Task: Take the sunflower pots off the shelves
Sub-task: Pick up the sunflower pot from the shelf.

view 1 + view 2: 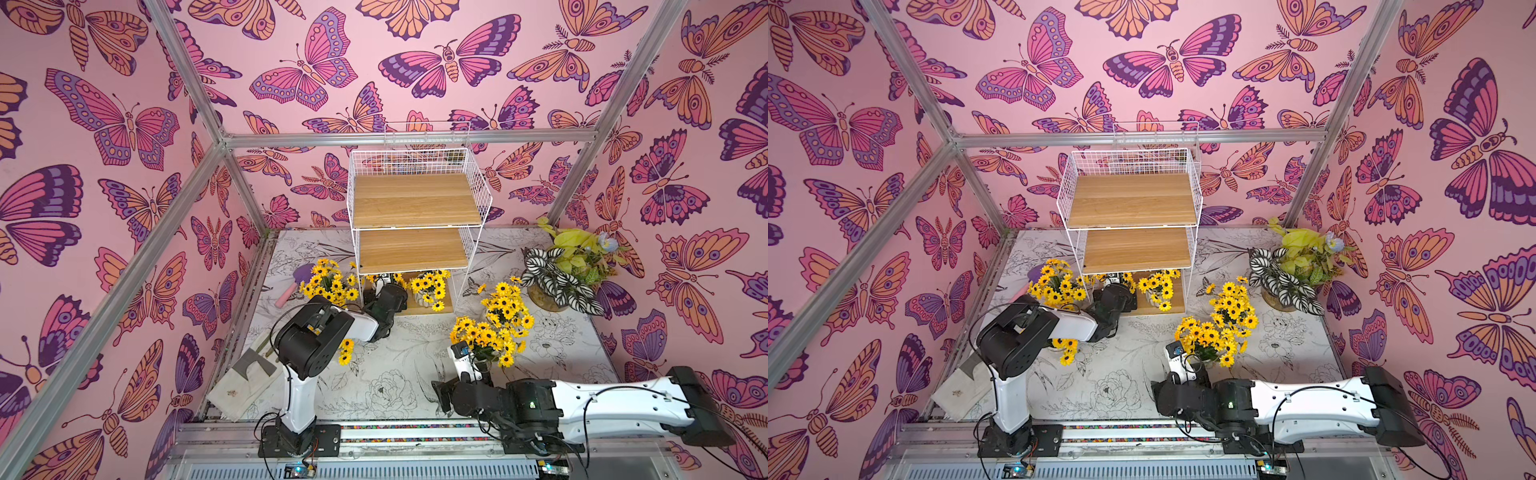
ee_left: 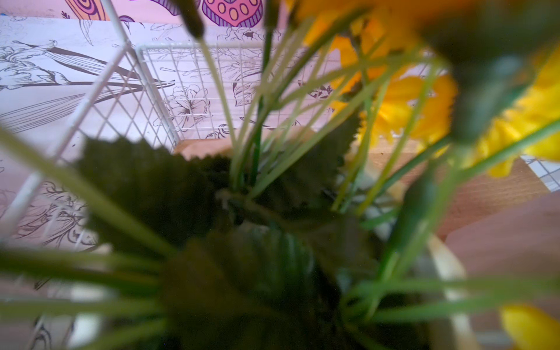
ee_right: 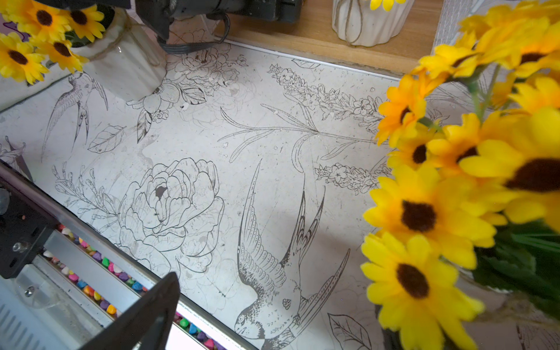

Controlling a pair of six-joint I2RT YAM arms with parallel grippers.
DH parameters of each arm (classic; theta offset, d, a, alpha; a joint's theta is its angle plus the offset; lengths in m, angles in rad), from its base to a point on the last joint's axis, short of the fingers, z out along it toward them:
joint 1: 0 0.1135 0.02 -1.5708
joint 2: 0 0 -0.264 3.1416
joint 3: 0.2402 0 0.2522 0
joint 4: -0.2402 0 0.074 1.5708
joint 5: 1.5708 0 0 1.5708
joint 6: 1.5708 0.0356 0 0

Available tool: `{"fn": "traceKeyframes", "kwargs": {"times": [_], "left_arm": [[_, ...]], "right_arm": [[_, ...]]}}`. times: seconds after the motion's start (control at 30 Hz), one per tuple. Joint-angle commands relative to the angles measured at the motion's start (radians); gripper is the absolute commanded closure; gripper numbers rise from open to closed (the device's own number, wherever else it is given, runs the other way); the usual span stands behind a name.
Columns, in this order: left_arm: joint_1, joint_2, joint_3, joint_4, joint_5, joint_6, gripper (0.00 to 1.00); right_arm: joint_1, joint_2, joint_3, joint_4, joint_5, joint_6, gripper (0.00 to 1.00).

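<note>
The shelves (image 1: 415, 199) stand at the back with the two upper boards bare. On the bottom board one sunflower pot (image 1: 428, 289) stands at the right, its white ribbed pot (image 3: 363, 24) clear in the right wrist view. My left gripper (image 1: 384, 286) reaches in beside it, into another bunch whose blurred stems (image 2: 257, 151) fill the left wrist view and hide the jaws. Several sunflower pots stand on the table: one left of the shelves (image 1: 328, 284), one under my left arm (image 1: 345, 352), two at the right (image 1: 505, 305). My right gripper (image 3: 269, 327) is open beside the nearest (image 1: 484, 338).
A plant with striped black-and-white and lime leaves (image 1: 561, 278) stands at the back right. A pink and purple trowel (image 1: 296, 284) lies left of the shelves. A folded cloth (image 1: 243, 384) lies at the front left. A metal rail (image 1: 415, 432) runs along the table's front edge.
</note>
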Motion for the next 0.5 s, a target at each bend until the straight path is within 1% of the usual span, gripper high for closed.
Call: {"fn": "traceKeyframes", "kwargs": {"times": [0.0,0.07,0.13,0.3,0.47], "left_arm": [[0.007,0.021,0.008,0.035,0.023,0.027,0.19],[0.006,0.016,-0.002,0.05,0.028,0.034,0.25],[0.004,0.01,-0.013,0.062,0.034,0.036,0.29],[-0.02,-0.022,-0.049,0.091,0.045,0.055,0.32],[-0.063,-0.087,-0.1,0.096,0.036,0.064,0.34]], "right_arm": [[0.011,0.007,0.033,0.011,0.012,-0.004,0.01],[0.011,0.004,0.032,0.012,0.016,-0.001,0.01],[0.011,-0.005,0.028,0.014,0.024,0.001,0.01],[0.008,-0.03,0.023,0.009,0.047,0.007,0.01],[0.003,-0.049,0.035,-0.021,0.066,-0.006,0.01]]}}
